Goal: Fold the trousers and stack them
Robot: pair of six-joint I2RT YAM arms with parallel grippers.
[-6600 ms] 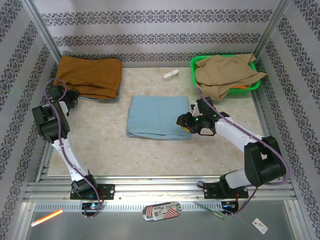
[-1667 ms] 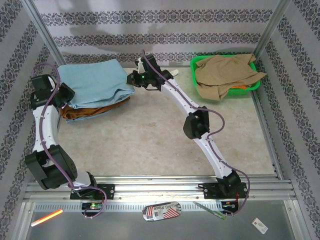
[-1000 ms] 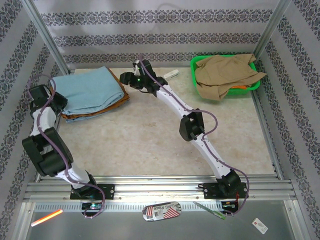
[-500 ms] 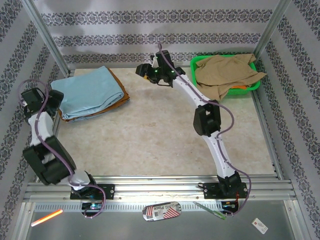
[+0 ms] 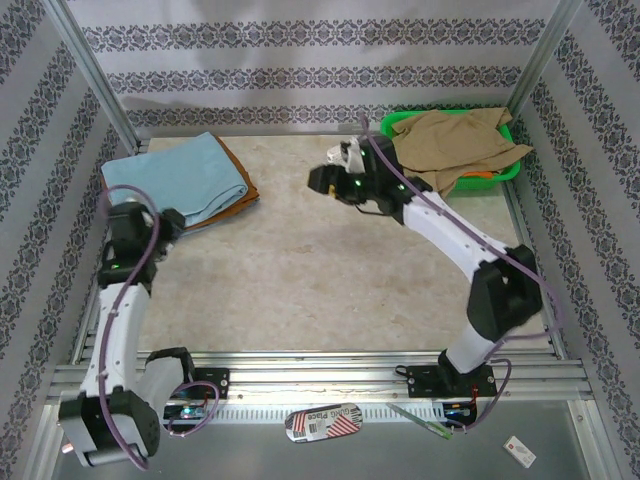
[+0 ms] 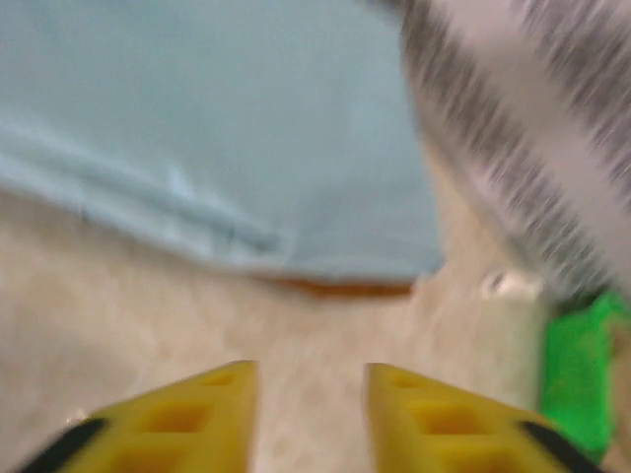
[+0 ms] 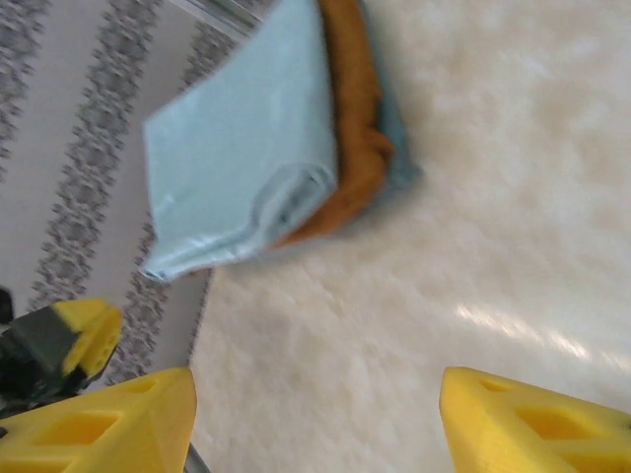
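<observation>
Lying folded in the far-left corner, the trousers (image 5: 175, 180) cover a brown garment (image 5: 248, 190); left gripper (image 6: 311, 379) narrowly parted, right gripper (image 7: 315, 394) wide, both empty above bare table (image 5: 300, 270).

The trousers (image 5: 175, 180) are pale sky-blue and folded into a flat, layered rectangle. They lie on top of an orange garment (image 5: 247, 188), covering nearly all of it. Only its edge peeks out along their right side.

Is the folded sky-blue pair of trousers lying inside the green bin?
No, the trousers lie on the rust-orange garment at the far left, while the green bin holds a tan garment.
</observation>
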